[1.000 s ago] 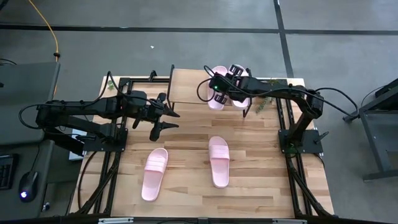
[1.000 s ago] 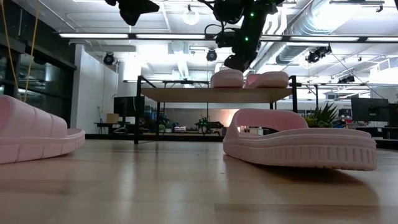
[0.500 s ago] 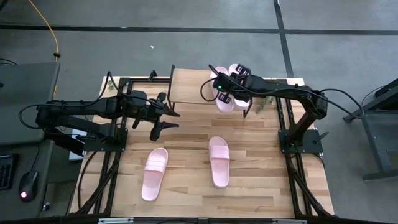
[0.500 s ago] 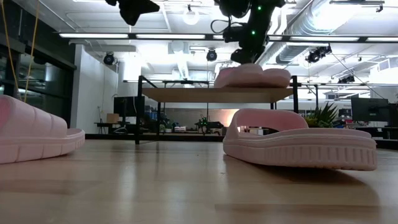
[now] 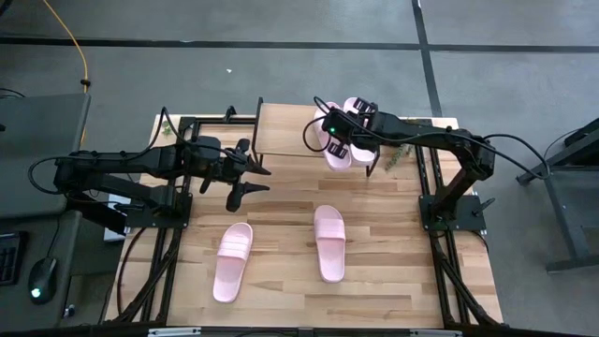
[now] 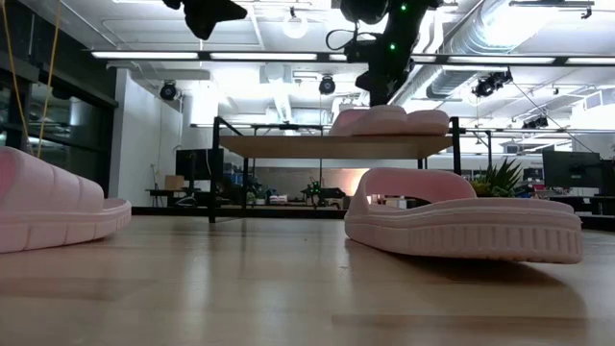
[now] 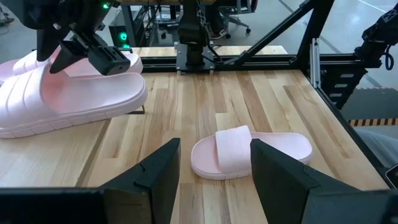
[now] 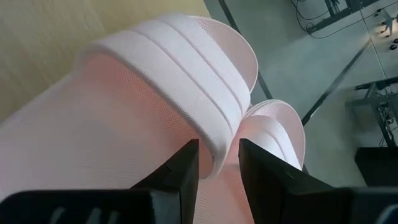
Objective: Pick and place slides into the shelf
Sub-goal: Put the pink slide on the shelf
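Slides: two lie on the shelf (image 5: 285, 129) at its right end, two on the tabletop (image 5: 374, 234) in front. Right gripper (image 5: 339, 147) is clamped on the strap edge of the nearer shelf slide (image 5: 337, 150), which overhangs the shelf's front edge beside the second shelf slide (image 5: 360, 126). Left gripper (image 5: 251, 180) hangs over the table left of the shelf, fingers apart, holding nothing. Table slides: left one (image 5: 232, 261), right one (image 5: 328, 242).

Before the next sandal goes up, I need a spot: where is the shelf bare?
The shelf plank is bare on its left half. Its right end is crowded: two sandals and the right gripper gripping one.
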